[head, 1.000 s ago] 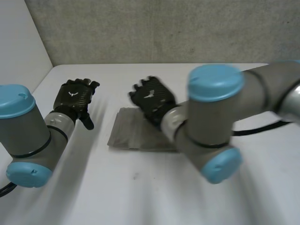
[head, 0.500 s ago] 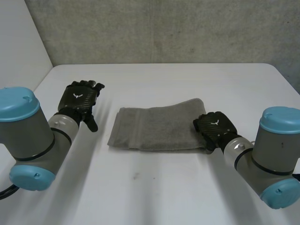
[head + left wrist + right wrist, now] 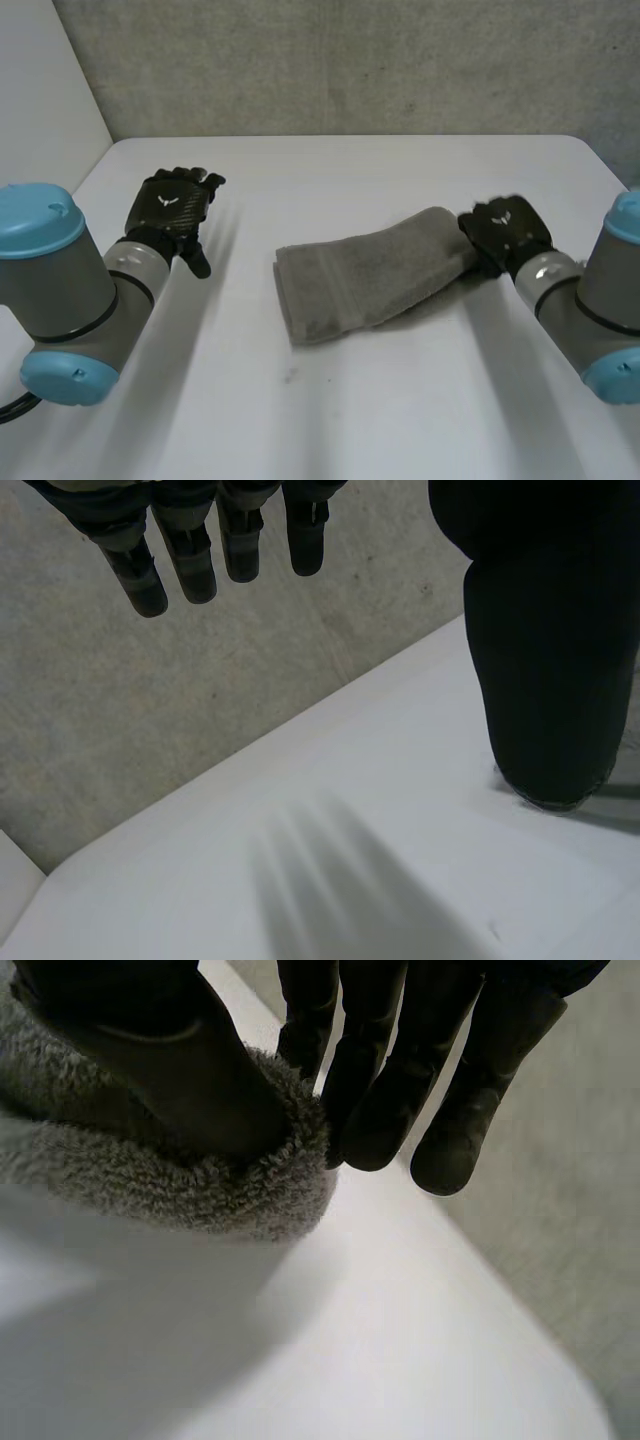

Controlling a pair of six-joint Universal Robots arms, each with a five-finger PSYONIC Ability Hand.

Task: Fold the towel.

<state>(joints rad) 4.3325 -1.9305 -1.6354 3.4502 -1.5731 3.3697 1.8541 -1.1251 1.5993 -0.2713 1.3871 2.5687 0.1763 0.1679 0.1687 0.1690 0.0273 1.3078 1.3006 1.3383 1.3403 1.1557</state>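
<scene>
The right hand (image 3: pixel 505 232) has the towel (image 3: pixel 370 275) by its right end. In the right wrist view the thumb bears on the pile from one side and the fingers (image 3: pixel 375 1080) close on it from the other, so the edge bunches between them. That grip looks chosen to carry this end over the rest of the cloth. The towel lies on the table (image 3: pixel 350 410), right of the middle and slanted. Its held end is raised a little and its hemmed left end lies flat, which would anchor it during a fold. The left hand (image 3: pixel 170 210) hangs over bare table well apart from the towel, with its fingers straight and nothing in them. It is probably parked clear so the right arm can sweep across.
</scene>
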